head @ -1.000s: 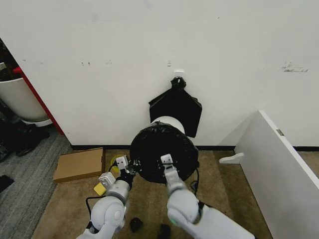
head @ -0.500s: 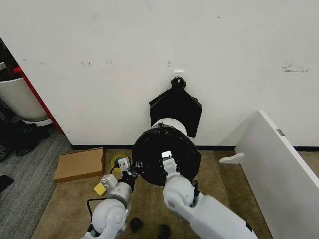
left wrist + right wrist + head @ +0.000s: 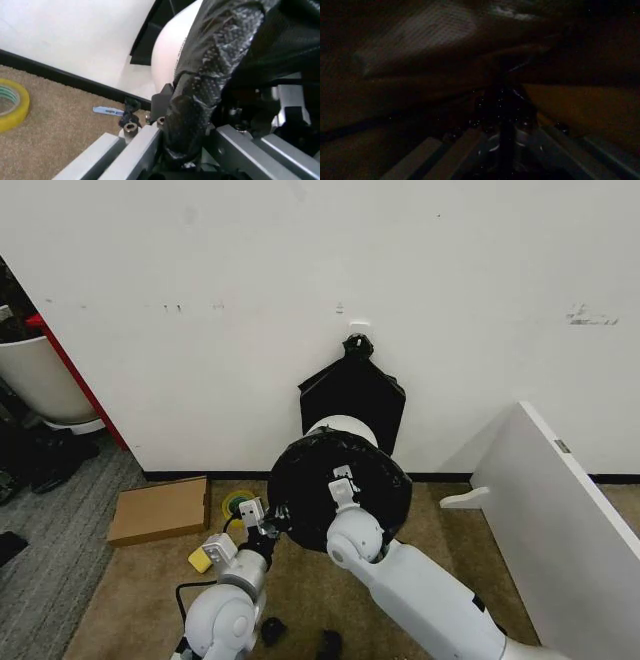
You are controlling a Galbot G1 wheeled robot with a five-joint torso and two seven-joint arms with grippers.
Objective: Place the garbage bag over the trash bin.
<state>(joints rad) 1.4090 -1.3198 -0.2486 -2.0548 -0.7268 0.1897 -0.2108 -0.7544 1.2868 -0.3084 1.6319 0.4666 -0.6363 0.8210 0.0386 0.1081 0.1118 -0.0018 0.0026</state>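
The garbage bag (image 3: 340, 492) is a glossy black sack held up as a round dark mass in front of the trash bin (image 3: 341, 427), whose white top shows just behind it against the wall. My left gripper (image 3: 268, 524) is shut on the bag's lower left edge. In the left wrist view the crinkled film (image 3: 186, 123) is pinched between the fingers, with the white bin wall (image 3: 167, 56) close beyond. My right gripper (image 3: 343, 481) reaches into the middle of the bag, shut on its film. The right wrist view is dark, with black film (image 3: 502, 123) running between the fingers.
A flat black bundle (image 3: 355, 392) hangs from a wall hook above the bin. A cardboard box (image 3: 160, 510), a yellow tape roll (image 3: 237, 502) and a yellow block (image 3: 200, 560) lie left on the carpet. A white panel (image 3: 560, 510) leans at the right. Black scraps (image 3: 270, 631) lie near my base.
With the left gripper almost still, the right one carried the bag a little to the right, closer to the bin. The right arm has stretched further forward, and the bag covers more of the bin's top.
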